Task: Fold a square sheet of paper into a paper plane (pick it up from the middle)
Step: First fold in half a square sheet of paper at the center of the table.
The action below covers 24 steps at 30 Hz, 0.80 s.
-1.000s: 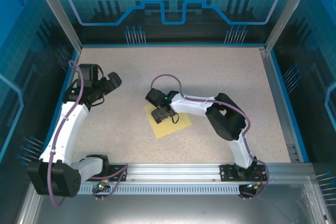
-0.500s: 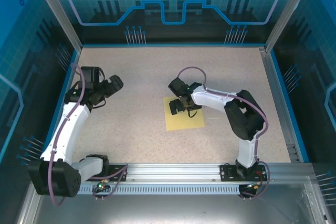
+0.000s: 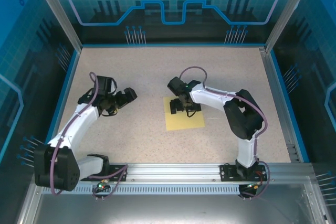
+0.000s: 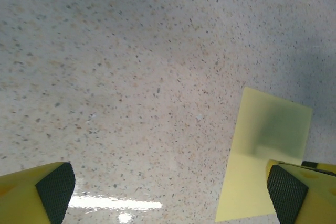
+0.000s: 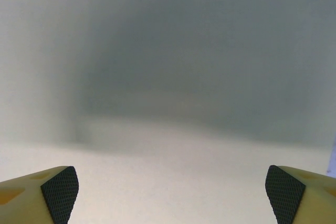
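Leftward, the left gripper (image 3: 124, 99) hangs above the bare table (image 3: 131, 66) with its fingers spread wide. In its wrist view the square sheet of paper (image 4: 262, 129) lies flat ahead of it and off to its right, apart from both pads. Further right, the right gripper (image 3: 184, 108) sits low over the far half of that sheet, its fingers likewise spread wide. Whether its pads touch the paper I cannot tell.
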Each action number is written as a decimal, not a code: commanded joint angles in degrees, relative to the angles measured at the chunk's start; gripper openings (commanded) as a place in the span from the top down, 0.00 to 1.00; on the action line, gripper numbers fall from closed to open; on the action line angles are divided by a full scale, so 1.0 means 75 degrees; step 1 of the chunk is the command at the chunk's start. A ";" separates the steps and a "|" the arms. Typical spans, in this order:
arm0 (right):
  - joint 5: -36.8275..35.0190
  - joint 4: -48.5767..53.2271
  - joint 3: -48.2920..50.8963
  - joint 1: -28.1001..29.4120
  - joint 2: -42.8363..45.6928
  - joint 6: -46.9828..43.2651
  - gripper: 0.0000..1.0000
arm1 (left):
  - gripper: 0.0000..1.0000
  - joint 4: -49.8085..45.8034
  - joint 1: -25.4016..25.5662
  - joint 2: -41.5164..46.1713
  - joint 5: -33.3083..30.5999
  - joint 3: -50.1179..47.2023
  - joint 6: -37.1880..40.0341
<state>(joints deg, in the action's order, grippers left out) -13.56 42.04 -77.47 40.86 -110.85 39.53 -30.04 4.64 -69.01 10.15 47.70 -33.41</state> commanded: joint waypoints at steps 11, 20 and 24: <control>0.0317 0.0394 -0.0375 0.0064 -0.0702 0.0096 0.09 | 0.01 0.0372 0.0166 -0.0383 0.0247 -0.0055 -0.0234; 0.0499 0.0137 0.0136 0.0054 -0.0993 0.0179 0.13 | 0.01 0.0285 0.0166 -0.0466 0.0184 -0.0021 -0.0288; 0.0528 0.0082 0.0240 0.0048 -0.1087 0.0189 0.16 | 0.02 0.0232 0.0166 -0.0447 0.0148 -0.0020 -0.0311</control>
<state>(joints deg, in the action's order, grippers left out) -11.07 42.19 -78.76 40.88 -115.26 40.10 -27.57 5.54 -72.07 10.61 47.68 -34.61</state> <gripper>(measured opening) 0.849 0.986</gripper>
